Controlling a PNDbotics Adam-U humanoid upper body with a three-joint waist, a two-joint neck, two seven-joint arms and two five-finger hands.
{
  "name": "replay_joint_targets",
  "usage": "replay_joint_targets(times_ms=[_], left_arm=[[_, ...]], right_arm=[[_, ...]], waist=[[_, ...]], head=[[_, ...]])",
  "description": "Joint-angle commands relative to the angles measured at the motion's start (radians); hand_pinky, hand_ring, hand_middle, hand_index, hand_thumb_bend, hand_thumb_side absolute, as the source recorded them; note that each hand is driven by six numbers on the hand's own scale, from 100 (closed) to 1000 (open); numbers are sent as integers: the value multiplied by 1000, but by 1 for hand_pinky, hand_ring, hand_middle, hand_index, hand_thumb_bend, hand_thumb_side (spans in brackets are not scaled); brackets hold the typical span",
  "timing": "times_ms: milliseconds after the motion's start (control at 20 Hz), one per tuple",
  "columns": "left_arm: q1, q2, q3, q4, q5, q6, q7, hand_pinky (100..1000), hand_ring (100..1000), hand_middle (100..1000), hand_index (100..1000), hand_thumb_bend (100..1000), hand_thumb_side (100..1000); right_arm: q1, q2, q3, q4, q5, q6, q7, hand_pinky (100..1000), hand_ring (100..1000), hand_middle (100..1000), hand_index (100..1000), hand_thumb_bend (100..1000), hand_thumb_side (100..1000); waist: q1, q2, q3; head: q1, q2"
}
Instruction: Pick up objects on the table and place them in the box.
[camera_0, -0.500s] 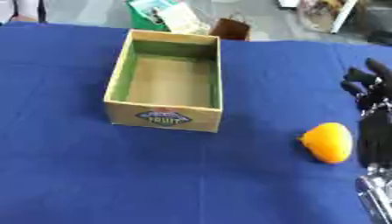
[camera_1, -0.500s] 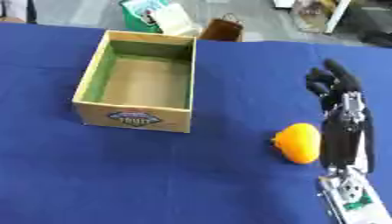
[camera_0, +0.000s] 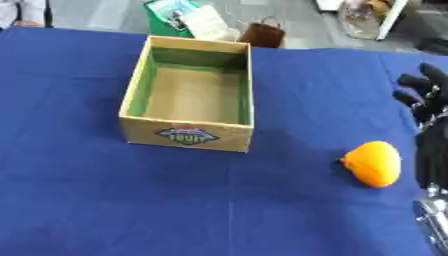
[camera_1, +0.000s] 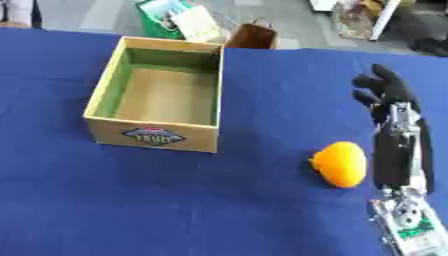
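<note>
Box (camera_0: 187, 135): empty. Orange fruit (camera_1: 340, 164): on desk (camera_0: 87, 200), unpicked. Right hand (camera_1: 383, 92): fingers relaxed, beside fruit, holding nothing.

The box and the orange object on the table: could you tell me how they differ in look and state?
The box is angular, tan cardboard, open-topped and empty, with a green inner lining; the orange object is rounded, solid and bright orange. The box is far larger and bears a label on its front; the orange object is plain. Both rest on the blue table, apart, untouched by the right hand.

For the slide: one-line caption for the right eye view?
Right hand open beyond an orange fruit on blue cloth; box empty at left.
</note>
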Motion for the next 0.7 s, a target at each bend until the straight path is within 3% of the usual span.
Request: replay_joint_targets(times_ms=[50,250,350,450,600,650,700], left_arm=[[0,31,5,-22,-2,1,1,444,352,462,536,100,788],[1,33,4,-22,-4,3,1,443,352,463,536,100,789],[2,34,4,-22,-4,1,0,443,352,463,537,100,788],[3,35,4,-22,-4,0,1,443,352,463,536,100,788],[2,35,3,-22,-4,1,-1,442,353,463,536,100,787],[2,35,3,-22,-4,0,-1,442,353,463,536,100,787],[2,35,3,-22,-4,0,-1,442,353,463,537,100,787]], right_arm=[[12,-120,-36,-20,155,54,47,833,915,786,927,150,1000],[42,-235,-45,-20,333,124,56,834,904,800,907,318,1000],[54,-276,-43,-20,401,149,48,824,884,798,913,532,1000],[64,-312,-37,-20,453,183,69,821,884,812,926,589,1000],[67,-349,-22,-20,497,252,150,815,883,814,941,602,1000],[65,-361,-20,-20,508,271,174,815,884,814,950,633,1000],[62,-370,-16,-20,519,284,198,823,901,823,976,725,1000]], waist=[[2,-20,-4],[-1,-23,-11],[0,-23,-12],[0,-23,-11],[0,-22,-9],[0,-22,-8],[0,-21,-6]], head=[[2,1],[4,3],[2,2],[0,2],[-1,2],[-1,2],[-1,2]])
